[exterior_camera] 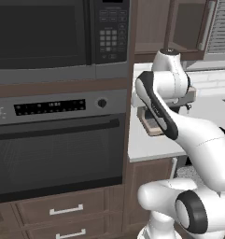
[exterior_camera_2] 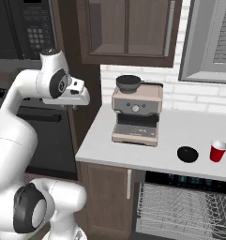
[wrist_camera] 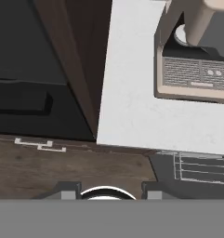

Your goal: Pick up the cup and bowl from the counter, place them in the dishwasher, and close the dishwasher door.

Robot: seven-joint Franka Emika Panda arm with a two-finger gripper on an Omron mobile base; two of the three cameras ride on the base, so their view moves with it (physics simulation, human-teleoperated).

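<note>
A red cup and a small black bowl stand side by side on the pale counter, at its right end. Right below them is the dishwasher, with its grey wire rack showing. The dishwasher door is open, lowered beneath the rack. My gripper hangs over the floor, in front of the counter's left end, far left of both and pointing down. In the hand view the gripper is open, with nothing between its fingertips. That view looks down on the counter corner and a bit of the rack.
A beige coffee machine with a dark bowl-shaped top stands on the counter between my gripper and the cup and bowl. A tall column with a black oven and microwave rises at the left. Wall cabinets hang above.
</note>
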